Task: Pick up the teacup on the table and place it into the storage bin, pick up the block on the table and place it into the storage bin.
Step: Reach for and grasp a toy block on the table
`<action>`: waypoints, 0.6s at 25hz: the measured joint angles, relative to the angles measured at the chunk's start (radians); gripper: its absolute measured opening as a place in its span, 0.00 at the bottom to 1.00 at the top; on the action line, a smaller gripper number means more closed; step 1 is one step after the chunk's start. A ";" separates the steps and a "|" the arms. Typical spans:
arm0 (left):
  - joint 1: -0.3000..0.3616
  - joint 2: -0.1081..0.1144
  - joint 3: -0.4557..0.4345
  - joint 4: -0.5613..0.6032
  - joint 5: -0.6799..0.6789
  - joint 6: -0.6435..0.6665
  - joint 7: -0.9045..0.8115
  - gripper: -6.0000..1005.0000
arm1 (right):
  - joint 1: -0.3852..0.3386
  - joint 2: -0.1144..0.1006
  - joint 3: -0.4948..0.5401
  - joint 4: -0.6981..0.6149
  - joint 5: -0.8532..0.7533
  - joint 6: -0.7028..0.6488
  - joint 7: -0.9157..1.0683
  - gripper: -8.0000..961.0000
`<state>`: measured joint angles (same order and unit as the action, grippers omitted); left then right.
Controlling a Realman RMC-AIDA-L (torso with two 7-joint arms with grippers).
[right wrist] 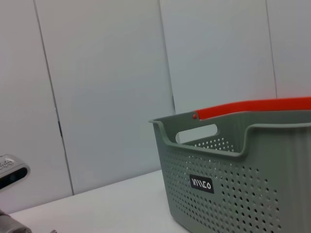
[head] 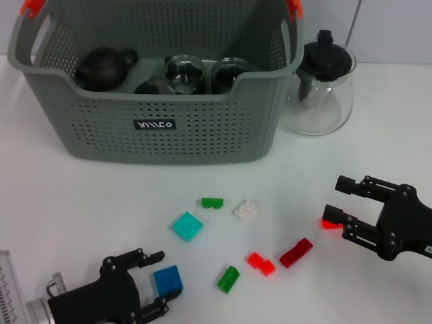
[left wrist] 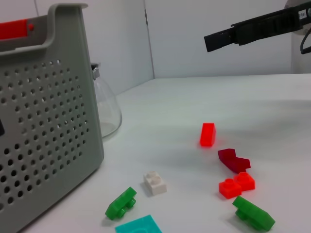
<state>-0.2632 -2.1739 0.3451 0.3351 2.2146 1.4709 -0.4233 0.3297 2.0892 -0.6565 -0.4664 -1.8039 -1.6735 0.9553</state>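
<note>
We see the right pincer (head: 335,197) spread wide well above the white counter (head: 61,202), a bright red block (head: 331,223) lying below its lower finger, not gripped. Left of it lie a dark red block (head: 296,252), a red-orange pair of bricks (head: 260,263), a green block (head: 229,278), a white block (head: 245,209), a smaller green block (head: 212,202) and a teal plate (head: 187,226). Beyond the right pincer stands a glass teapot (head: 318,88) with a black lid, just beside the storage bin (head: 169,115), which holds a dark teapot (head: 102,67) and glass cups (head: 185,73). The left pincer (head: 162,280) hangs low at the near edge, fingers spread either side of a blue block (head: 167,279) without closing on it.
</note>
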 joint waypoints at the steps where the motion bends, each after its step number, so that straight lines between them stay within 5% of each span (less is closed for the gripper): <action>1: 0.000 0.000 0.000 0.000 0.000 0.000 0.000 0.71 | 0.000 0.000 0.000 0.000 0.000 0.000 0.000 0.62; 15: 0.004 -0.001 0.006 -0.013 0.002 -0.006 0.000 0.51 | -0.002 -0.002 -0.001 0.003 0.000 0.000 0.000 0.62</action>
<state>-0.2592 -2.1752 0.3509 0.3218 2.2163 1.4645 -0.4233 0.3282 2.0877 -0.6579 -0.4632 -1.8039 -1.6735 0.9555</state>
